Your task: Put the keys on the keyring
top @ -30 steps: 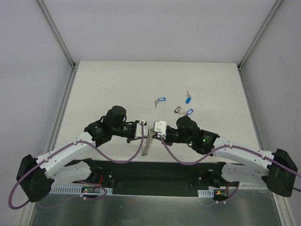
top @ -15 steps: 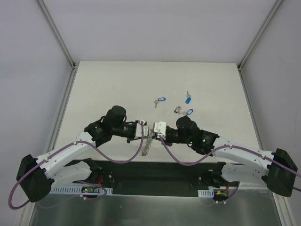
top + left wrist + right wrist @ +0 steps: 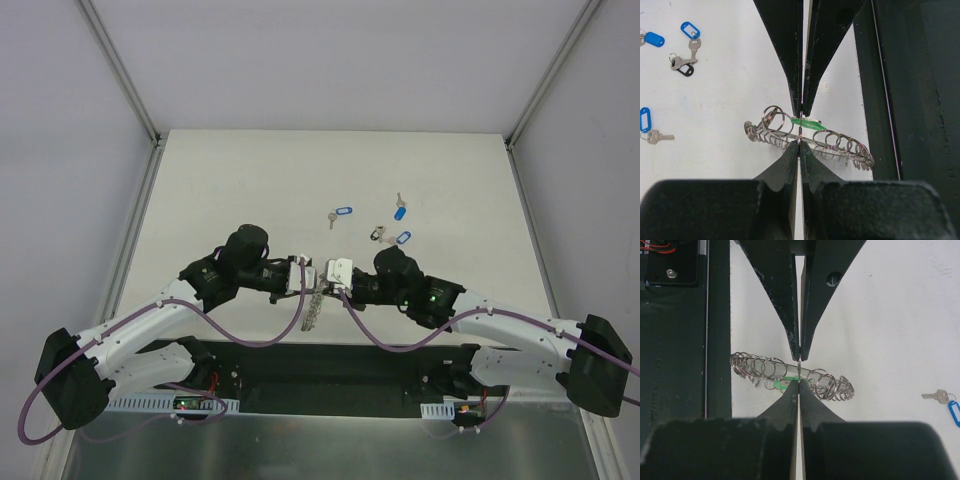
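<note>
The keyring (image 3: 313, 308) hangs edge-on between both arms near the table's front edge. It is a grey band fringed with small wire rings (image 3: 840, 145) (image 3: 765, 367). My left gripper (image 3: 307, 276) (image 3: 799, 144) is shut on its rim. My right gripper (image 3: 329, 280) (image 3: 799, 382) faces it tip to tip, shut on the green-tagged key (image 3: 807, 122) (image 3: 782, 384) right against the ring. Three blue-tagged keys (image 3: 344, 212) (image 3: 400, 213) (image 3: 403, 238) lie loose on the table beyond the grippers.
A small black tag with a key (image 3: 685, 71) lies beside the nearest blue one. The black base plate (image 3: 330, 365) runs along the near edge, directly in front of the hanging ring. Grey walls with metal rails (image 3: 140, 200) bound the white table (image 3: 250, 180).
</note>
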Robot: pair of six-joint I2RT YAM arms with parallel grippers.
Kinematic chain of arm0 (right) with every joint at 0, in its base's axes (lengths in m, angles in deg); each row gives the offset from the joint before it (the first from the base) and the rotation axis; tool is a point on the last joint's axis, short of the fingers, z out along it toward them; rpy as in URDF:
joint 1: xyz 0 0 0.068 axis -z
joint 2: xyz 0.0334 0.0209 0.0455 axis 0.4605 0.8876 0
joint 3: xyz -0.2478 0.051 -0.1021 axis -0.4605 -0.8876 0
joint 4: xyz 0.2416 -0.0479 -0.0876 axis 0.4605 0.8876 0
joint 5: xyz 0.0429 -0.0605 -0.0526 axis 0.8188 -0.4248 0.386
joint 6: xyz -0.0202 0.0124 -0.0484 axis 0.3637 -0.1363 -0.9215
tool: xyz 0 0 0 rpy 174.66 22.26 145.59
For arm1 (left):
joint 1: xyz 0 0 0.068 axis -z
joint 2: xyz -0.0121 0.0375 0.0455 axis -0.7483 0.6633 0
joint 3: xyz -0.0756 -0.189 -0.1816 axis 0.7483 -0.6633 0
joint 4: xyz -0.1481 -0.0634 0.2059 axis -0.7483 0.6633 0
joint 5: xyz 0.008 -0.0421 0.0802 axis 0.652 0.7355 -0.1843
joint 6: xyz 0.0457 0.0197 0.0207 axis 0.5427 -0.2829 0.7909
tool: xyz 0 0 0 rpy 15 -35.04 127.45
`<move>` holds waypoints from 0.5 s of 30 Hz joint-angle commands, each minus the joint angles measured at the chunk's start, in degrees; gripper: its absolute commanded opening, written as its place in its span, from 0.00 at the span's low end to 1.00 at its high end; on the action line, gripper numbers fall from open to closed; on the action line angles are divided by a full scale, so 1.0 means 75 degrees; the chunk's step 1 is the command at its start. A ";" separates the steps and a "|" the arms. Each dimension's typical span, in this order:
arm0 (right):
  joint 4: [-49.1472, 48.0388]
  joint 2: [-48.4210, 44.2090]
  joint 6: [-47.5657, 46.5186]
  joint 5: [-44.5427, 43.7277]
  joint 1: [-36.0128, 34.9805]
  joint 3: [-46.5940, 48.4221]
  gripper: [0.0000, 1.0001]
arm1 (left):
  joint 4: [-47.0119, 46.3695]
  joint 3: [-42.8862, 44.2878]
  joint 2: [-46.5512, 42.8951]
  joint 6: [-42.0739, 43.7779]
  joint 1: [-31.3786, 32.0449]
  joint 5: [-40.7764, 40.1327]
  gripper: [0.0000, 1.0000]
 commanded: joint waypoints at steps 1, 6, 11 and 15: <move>-0.0305 0.0054 -0.0096 0.0205 -0.0035 0.0297 0.01 | -0.0129 0.0223 0.0018 0.0072 0.0078 0.0299 0.00; -0.0317 0.0100 -0.0084 0.0252 -0.0035 0.0321 0.01 | -0.0129 0.0234 -0.0005 0.0072 0.0079 0.0323 0.00; -0.0364 0.0159 -0.0084 0.0228 -0.0035 0.0332 0.01 | -0.0129 0.0234 0.0007 0.0072 0.0079 0.0358 0.00; -0.0504 0.0206 -0.0061 0.0229 -0.0058 0.0309 0.01 | -0.0129 0.0234 0.0007 0.0083 0.0067 0.0451 0.00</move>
